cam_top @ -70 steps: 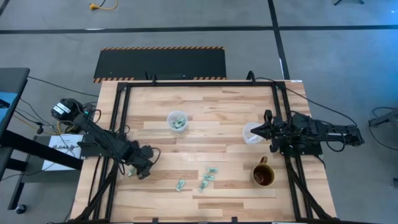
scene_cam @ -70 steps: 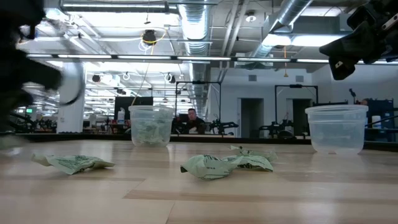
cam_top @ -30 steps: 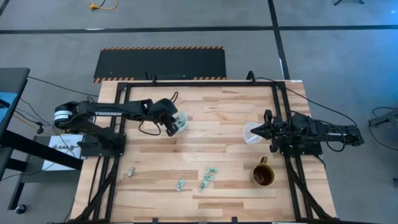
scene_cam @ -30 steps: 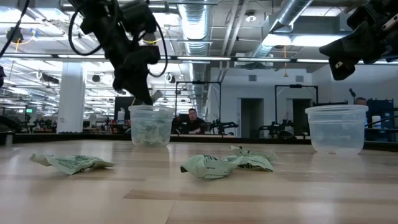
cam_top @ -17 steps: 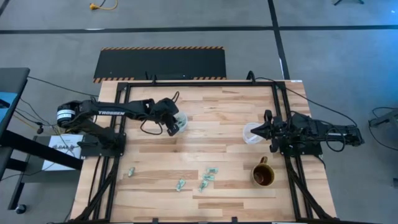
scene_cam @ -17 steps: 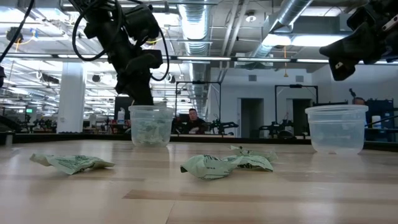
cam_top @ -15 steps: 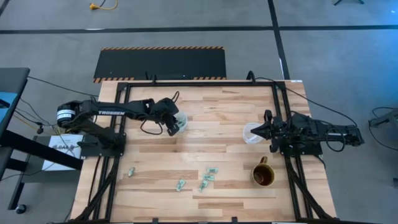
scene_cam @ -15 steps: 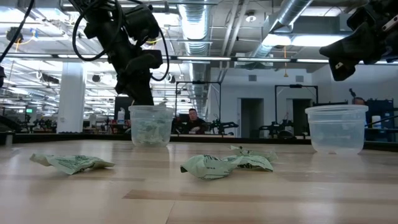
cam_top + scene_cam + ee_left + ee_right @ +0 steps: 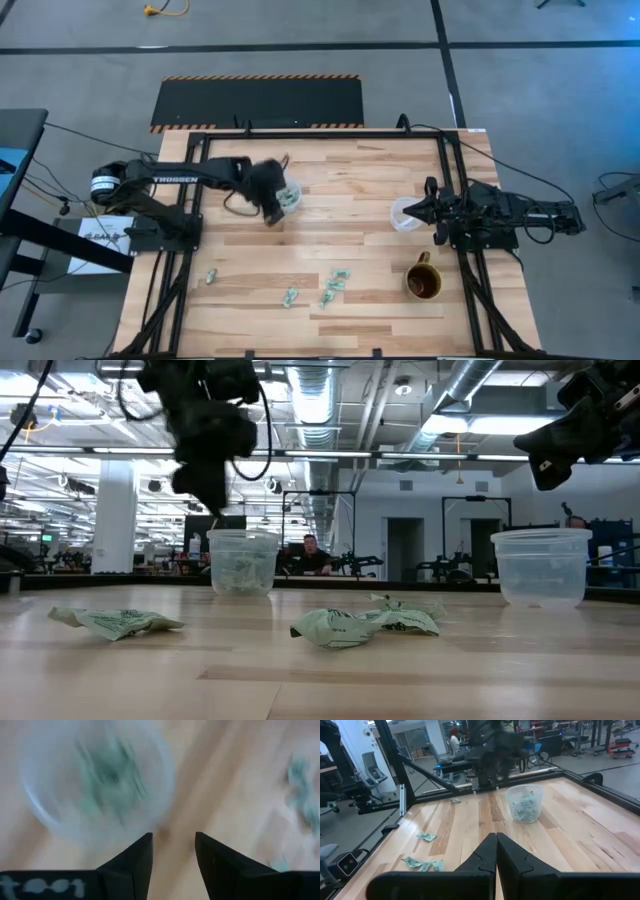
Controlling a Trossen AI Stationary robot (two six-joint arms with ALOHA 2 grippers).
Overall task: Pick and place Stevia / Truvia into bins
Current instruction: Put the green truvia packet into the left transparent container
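Here the left gripper (image 9: 272, 205) hovers left of centre in the high view, fingers spread and holding nothing, beside the bin (image 9: 287, 194) with Stevia sachets (image 9: 112, 775) inside. Loose sachets (image 9: 334, 285) lie lower centre. The right gripper (image 9: 428, 210), pressed together, waits beside the second bin (image 9: 402, 214).

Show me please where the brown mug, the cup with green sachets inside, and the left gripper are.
brown mug (image 9: 423, 283): high view, on its dark inside.
cup with green sachets (image 9: 242, 562): low view, on its clear wall.
left gripper (image 9: 172, 865): left wrist view, in the gap between its open fingertips.
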